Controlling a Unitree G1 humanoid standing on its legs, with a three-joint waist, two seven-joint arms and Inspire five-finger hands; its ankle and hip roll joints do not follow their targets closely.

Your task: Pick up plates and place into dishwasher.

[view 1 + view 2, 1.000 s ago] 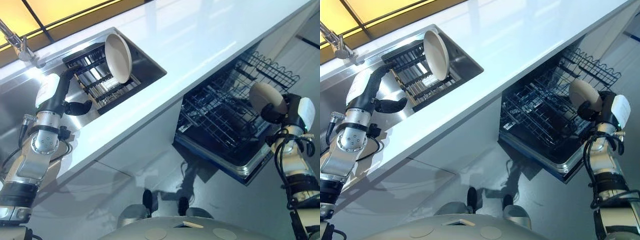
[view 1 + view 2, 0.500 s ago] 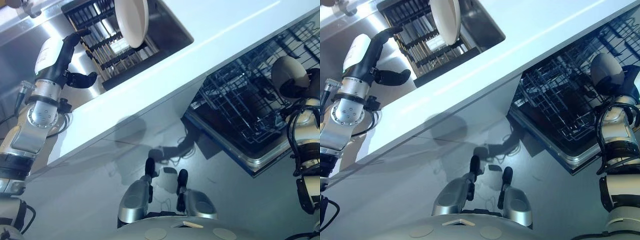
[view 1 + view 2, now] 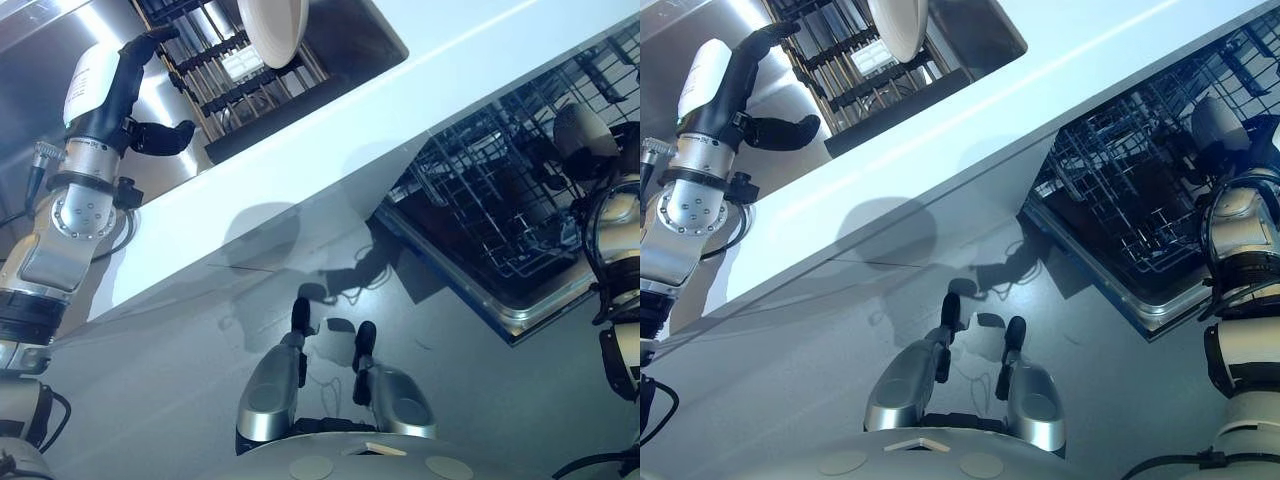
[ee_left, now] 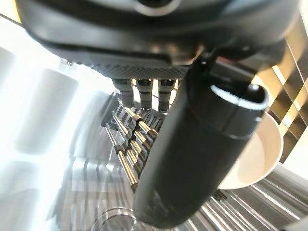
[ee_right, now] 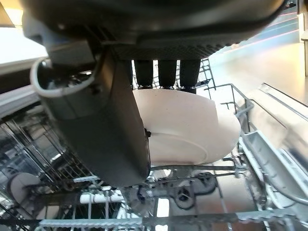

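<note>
A cream plate is pinched in my right hand, thumb on one face and fingers behind the other. It hangs upright over the right end of the open dishwasher's wire rack. A second cream plate stands on edge in the black rack inside the sink. My left hand is open beside that rack, fingers stretched toward its bars and thumb spread, a short way left of the plate and not touching it.
The white countertop runs diagonally between the steel sink and the dishwasher. The lowered dishwasher door juts out over the grey floor below the rack.
The camera has tilted down, so the whole scene sits higher in the picture. My right hand still holds its plate over the dishwasher rack; the left hand stays open by the sink rack.
</note>
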